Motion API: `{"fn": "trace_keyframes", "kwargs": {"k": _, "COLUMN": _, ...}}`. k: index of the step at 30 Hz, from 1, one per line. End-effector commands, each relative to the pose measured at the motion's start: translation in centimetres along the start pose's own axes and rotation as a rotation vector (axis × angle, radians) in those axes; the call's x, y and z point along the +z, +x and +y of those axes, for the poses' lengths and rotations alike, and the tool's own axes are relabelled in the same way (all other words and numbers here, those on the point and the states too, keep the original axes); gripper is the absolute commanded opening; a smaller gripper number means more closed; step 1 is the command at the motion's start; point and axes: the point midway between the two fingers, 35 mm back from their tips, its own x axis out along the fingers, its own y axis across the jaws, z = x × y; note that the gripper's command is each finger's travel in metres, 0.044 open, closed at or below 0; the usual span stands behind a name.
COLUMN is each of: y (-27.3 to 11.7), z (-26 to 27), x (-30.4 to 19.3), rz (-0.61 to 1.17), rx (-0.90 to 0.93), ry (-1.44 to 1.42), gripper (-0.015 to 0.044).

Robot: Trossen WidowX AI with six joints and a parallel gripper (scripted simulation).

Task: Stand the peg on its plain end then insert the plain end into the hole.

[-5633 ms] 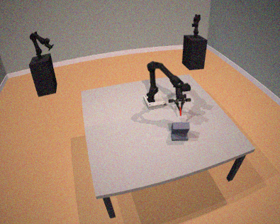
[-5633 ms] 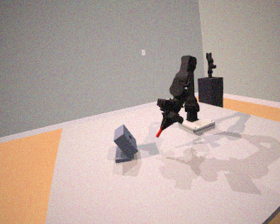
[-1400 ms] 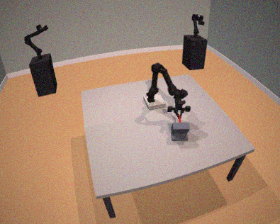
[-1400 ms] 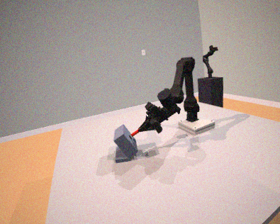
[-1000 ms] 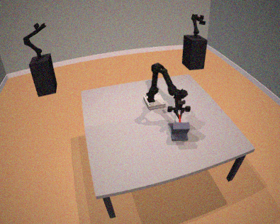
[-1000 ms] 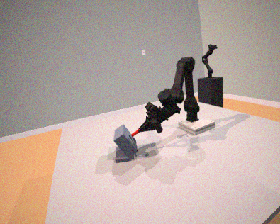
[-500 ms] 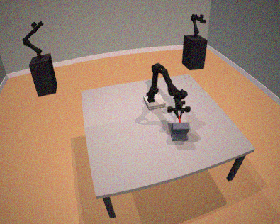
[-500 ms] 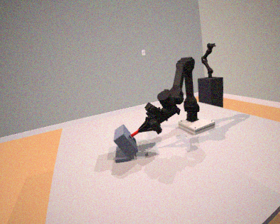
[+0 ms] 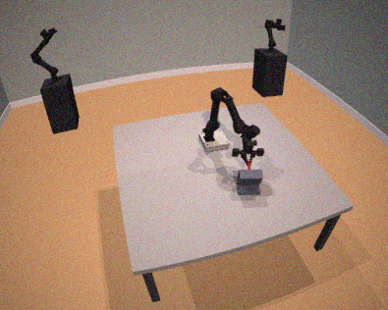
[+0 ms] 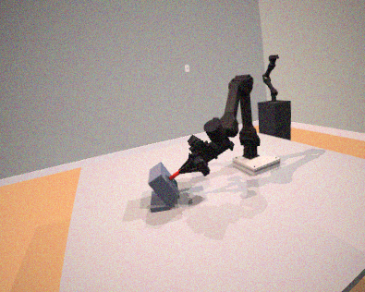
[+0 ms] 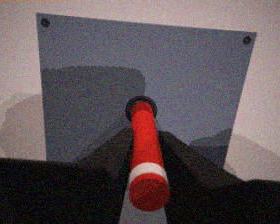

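Observation:
The red peg is held tilted, its white-banded end toward the wrist camera and its plain end toward the panel. The blue-grey sloped panel faces the robot. In the wrist view the plain end shows inside the dark ring of the hole, its tip darker; how deep it sits cannot be told. My gripper is shut on the peg, just off the panel's face. Much of the peg still shows between the fingers and the panel.
The panel's foot rests on the grey table. My arm's white base is behind the gripper. Two other arms stand on black pedestals away from the table.

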Motion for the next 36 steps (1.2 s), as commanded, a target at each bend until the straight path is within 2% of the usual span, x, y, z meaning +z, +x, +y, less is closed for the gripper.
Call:
{"fn": "trace_keyframes", "kwargs": {"k": 1, "y": 0.4, "z": 0.1, "x": -0.2, "rz": 0.005, "rx": 0.001, "ry": -0.007, "gripper": 0.0000}}
{"fn": "trace_keyframes", "kwargs": {"k": 36, "y": 2.3, "z": 0.1, "x": -0.1, "rz": 0.004, "rx": 0.001, "ry": -0.007, "gripper": 0.0000}}
